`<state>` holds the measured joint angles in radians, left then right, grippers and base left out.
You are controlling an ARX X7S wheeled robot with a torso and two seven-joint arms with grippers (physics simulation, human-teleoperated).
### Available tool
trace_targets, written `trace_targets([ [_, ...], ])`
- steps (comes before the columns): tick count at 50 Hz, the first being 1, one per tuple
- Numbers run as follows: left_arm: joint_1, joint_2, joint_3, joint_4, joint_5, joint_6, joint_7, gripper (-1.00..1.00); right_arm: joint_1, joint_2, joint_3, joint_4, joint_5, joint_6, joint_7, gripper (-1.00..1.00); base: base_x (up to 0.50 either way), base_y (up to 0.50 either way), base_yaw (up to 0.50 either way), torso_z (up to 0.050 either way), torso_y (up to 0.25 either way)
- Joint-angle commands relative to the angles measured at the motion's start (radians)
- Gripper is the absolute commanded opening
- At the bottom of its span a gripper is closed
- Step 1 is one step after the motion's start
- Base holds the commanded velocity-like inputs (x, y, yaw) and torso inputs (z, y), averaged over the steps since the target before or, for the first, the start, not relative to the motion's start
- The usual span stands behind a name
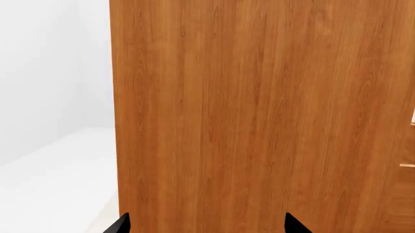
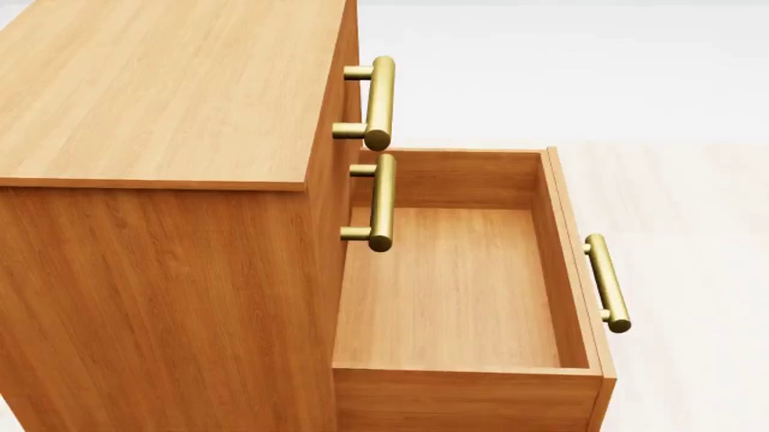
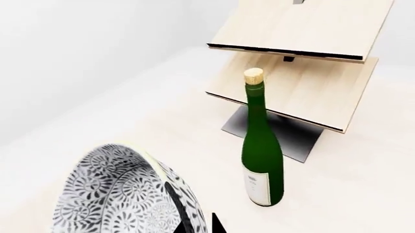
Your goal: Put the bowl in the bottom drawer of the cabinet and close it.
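1. We see the small round white bowl with a dense grey-blue pattern point(image 3: 120, 194) only in the right wrist view, tipped on its side so that its inside faces the camera.
2. Our right gripper point(image 3: 194, 224) pinches the bowl's rim, one black finger inside the wall and one outside, with only a thin gap between the tips.
3. Near the bowl, a tall dark green glass bottle with a cork stopper and a white label point(image 3: 262, 150) stands upright on the pale floor.
4. Just behind the bottle stands a pale slanted wooden rack on a dark base plate point(image 3: 304, 58).
5. In the head view, the orange-brown wooden bottom drawer point(image 2: 463, 288) is pulled far out of the boxy wood-grain cabinet point(image 2: 157, 108), and nothing lies on its floor.
6. Its brass bar handle point(image 2: 607, 282) sits on the drawer front; the two upper drawers are shut.
7. Our left gripper point(image 1: 207, 225) faces the cabinet's flat side, its two black fingertips spread wide apart and holding nothing.
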<state>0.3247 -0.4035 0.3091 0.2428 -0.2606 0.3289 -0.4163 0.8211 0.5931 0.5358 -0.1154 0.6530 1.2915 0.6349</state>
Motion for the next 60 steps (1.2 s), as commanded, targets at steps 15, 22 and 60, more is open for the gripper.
trace_targets([
  [15, 0.008, -0.009, 0.003, 0.018, 0.002, -0.008, -0.011, 1.00, 0.297, 0.057, -0.224, 0.140, -0.037, -0.021, -0.016, -1.00, 0.00, 0.00, 0.00, 0.000, 0.000],
  [22, 0.007, -0.010, 0.004, 0.016, 0.000, -0.006, -0.012, 1.00, 0.377, 0.050, -0.309, 0.227, -0.069, -0.065, -0.038, -1.00, 0.00, 0.00, 0.00, 0.000, 0.000],
  [60, 0.005, -0.014, 0.009, 0.012, -0.012, 0.000, -0.014, 1.00, 0.756, -0.114, -0.627, 0.872, -0.244, -0.407, -0.240, -1.00, 0.00, 0.00, 0.00, 0.000, 0.000],
])
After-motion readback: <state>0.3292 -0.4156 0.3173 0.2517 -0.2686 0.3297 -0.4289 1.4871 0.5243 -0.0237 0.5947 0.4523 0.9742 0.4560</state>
